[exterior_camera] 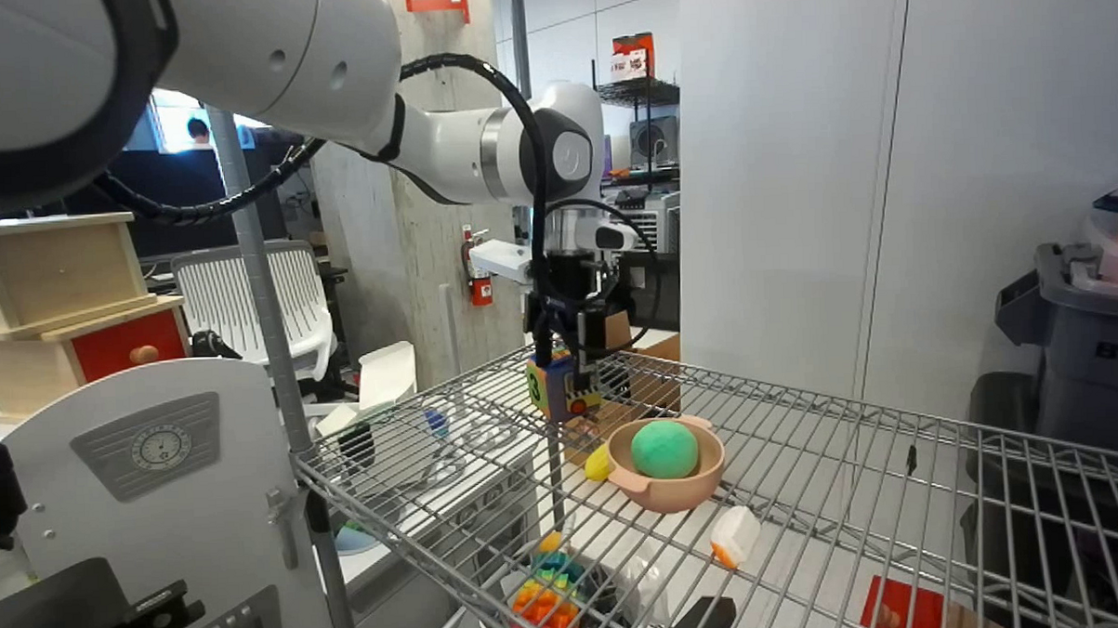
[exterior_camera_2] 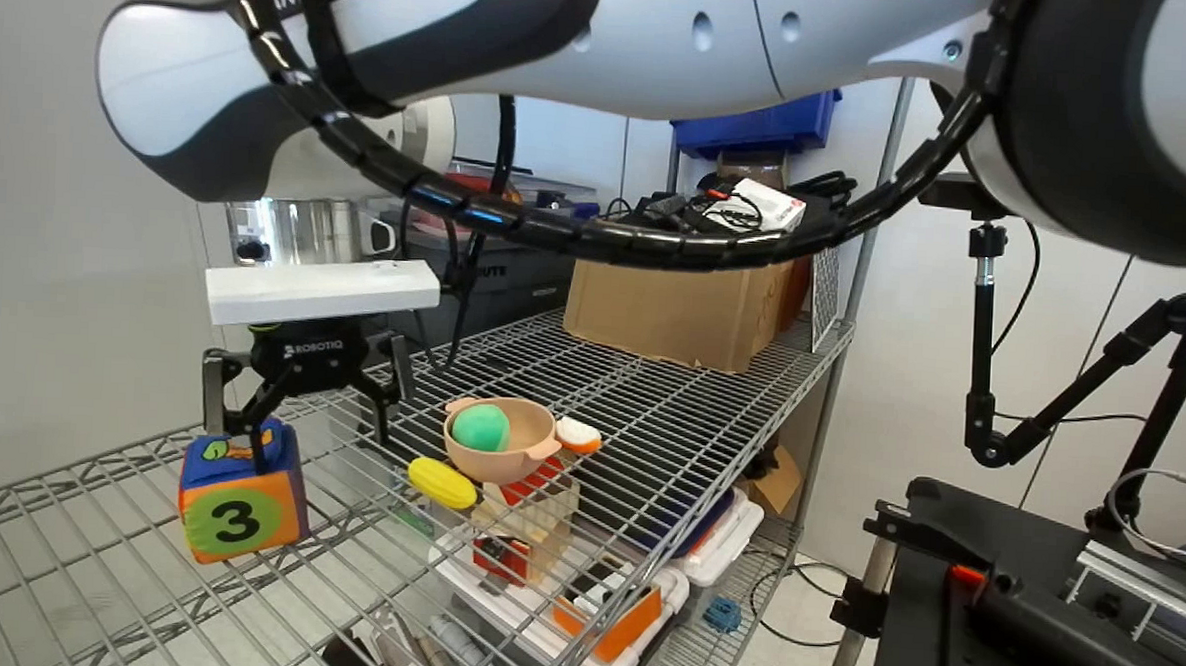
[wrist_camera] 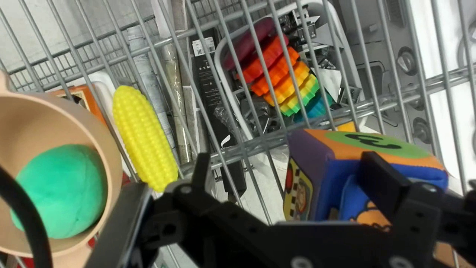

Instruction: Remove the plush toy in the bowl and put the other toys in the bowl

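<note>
The tan-orange bowl [exterior_camera: 670,498] [exterior_camera_2: 497,466] [wrist_camera: 87,126] stands on the wire rack with the green ball [exterior_camera: 664,450] [exterior_camera_2: 481,427] [wrist_camera: 61,191] in it. The yellow corn-shaped toy [exterior_camera: 599,463] [exterior_camera_2: 442,483] [wrist_camera: 143,136] lies on the rack beside the bowl. The plush toy, white and orange [exterior_camera: 735,536] [exterior_camera_2: 578,435], lies on the rack on another side of the bowl, out of the wrist view. My gripper [exterior_camera_2: 320,448] [wrist_camera: 286,160] is open, with nothing between its fingers. One finger is at the top of the soft number cube; I cannot tell whether it touches.
The soft number cube [exterior_camera: 552,389] [exterior_camera_2: 245,498] [wrist_camera: 316,167] is on the rack under my gripper. The wire rack [exterior_camera: 835,490] has open gaps, with boxes and bins below. A cardboard box [exterior_camera_2: 664,311] stands at the far end of the rack.
</note>
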`<state>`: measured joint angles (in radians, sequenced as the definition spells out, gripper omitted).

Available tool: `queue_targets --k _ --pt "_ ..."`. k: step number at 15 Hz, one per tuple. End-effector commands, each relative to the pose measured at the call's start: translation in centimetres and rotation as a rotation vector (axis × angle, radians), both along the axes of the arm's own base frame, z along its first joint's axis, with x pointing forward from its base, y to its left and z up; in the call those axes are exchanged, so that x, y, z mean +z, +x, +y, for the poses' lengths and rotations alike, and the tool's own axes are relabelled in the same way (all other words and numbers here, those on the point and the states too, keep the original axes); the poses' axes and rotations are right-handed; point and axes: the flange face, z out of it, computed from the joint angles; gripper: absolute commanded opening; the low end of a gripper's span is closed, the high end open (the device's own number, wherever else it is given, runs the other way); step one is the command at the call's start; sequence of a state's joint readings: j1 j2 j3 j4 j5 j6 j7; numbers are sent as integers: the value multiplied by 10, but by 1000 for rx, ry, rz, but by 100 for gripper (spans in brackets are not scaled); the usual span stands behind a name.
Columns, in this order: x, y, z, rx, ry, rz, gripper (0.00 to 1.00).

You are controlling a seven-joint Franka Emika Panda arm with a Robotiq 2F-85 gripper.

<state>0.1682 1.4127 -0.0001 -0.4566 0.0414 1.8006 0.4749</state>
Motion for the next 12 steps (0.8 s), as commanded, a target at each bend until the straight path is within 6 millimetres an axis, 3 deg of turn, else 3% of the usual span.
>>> queue_targets --k 1,7,12 --pt "6 1 -1 -19 24 3 100" --pt "-4 3 -36 -127 -17 21 100" --pt "-45 -35 -45 -186 -113 297 100"
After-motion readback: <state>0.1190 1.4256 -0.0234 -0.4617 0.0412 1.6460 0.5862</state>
